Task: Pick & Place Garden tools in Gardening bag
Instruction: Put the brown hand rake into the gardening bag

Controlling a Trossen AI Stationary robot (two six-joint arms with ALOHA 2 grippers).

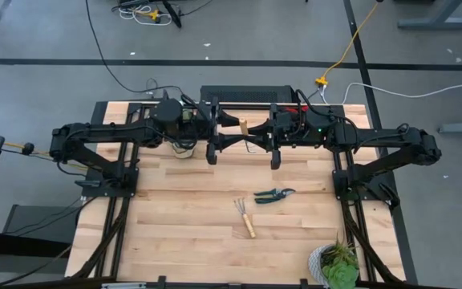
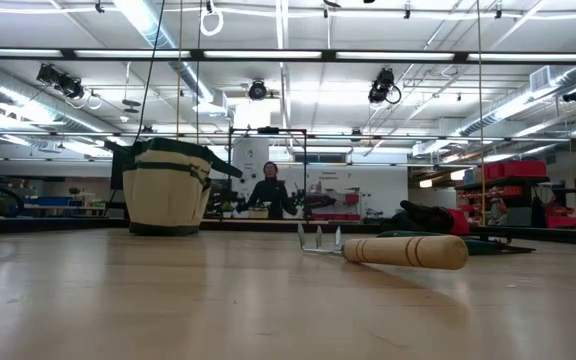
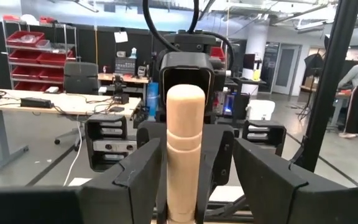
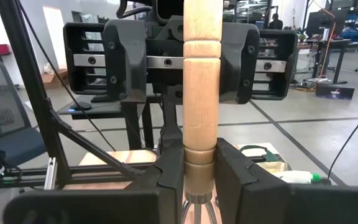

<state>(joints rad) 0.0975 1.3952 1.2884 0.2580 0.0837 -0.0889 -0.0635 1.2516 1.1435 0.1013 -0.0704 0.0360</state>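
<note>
A wooden-handled mini rake [image 4: 202, 93] stands upright in the air over the table's far middle, between my two grippers, which face each other. My right gripper [image 4: 199, 180] is shut on it. My left gripper [image 3: 194, 186] is open, its fingers [image 3: 138, 177] on either side of the handle's upper part [image 3: 185, 137] with a gap showing. A second rake [image 1: 245, 217] and the pruning shears [image 1: 273, 194] lie flat on the table. In the low view the beige gardening bag [image 2: 168, 187] stands upright at the far left. My right gripper pinches the rake between its two fingers at the handle's bottom end, on the wood just above the metal collar. The fingers come in level from the table's right and lie across the handle. The rake is upright, handle up, tines down, lifted clear of the table.
A potted plant [image 1: 337, 265] stands at the near right corner. A dark and red heap [image 2: 438, 218] lies behind the rake on the table [image 2: 408, 250] in the low view. Bare wood [image 1: 183, 233] spreads over the near left.
</note>
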